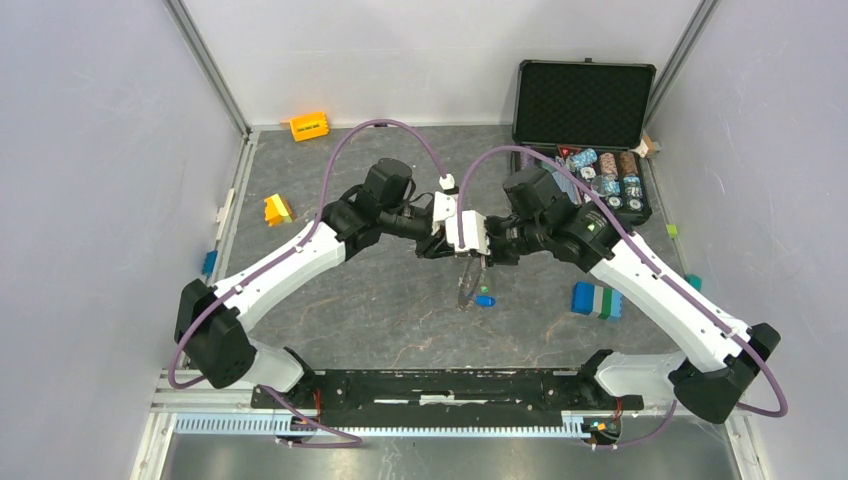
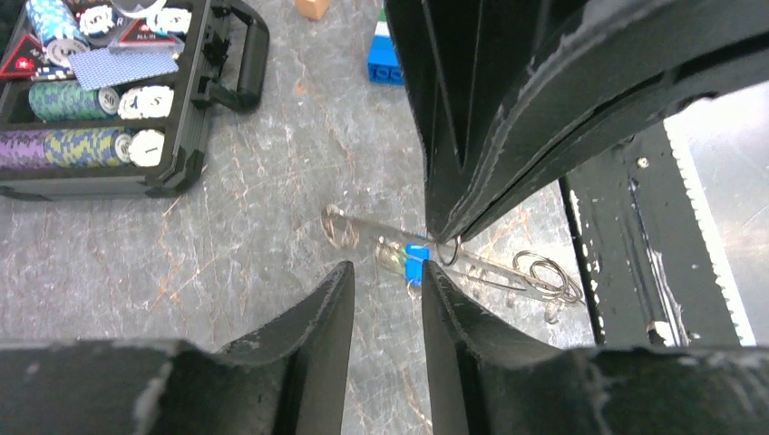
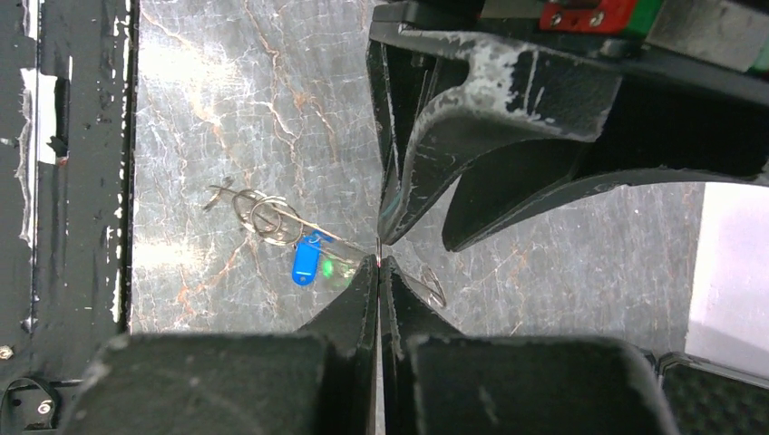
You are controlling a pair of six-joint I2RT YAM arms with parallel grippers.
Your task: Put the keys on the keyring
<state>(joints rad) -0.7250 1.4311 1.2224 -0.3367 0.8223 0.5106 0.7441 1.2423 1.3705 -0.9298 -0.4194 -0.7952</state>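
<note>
Grey table [image 1: 400, 330] | case [image 2: 186, 136]: poker chips [image 2: 68, 100] | L hand [image 2: 386, 272] part-open | R hand [image 3: 378, 263] pinching wire [image 3: 272, 217]

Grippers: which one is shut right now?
The right gripper: its fingertips are pressed together, while the left gripper shows a clear gap between its fingers.

The blue-headed key [image 3: 306, 263] and green-headed key [image 1: 483, 291] sit close together just beside the keyring [image 3: 267, 217], a cluster of thin silver wire loops. A fine strand runs from the loops to the right gripper [image 3: 378, 258], pinched between its tips.
</note>
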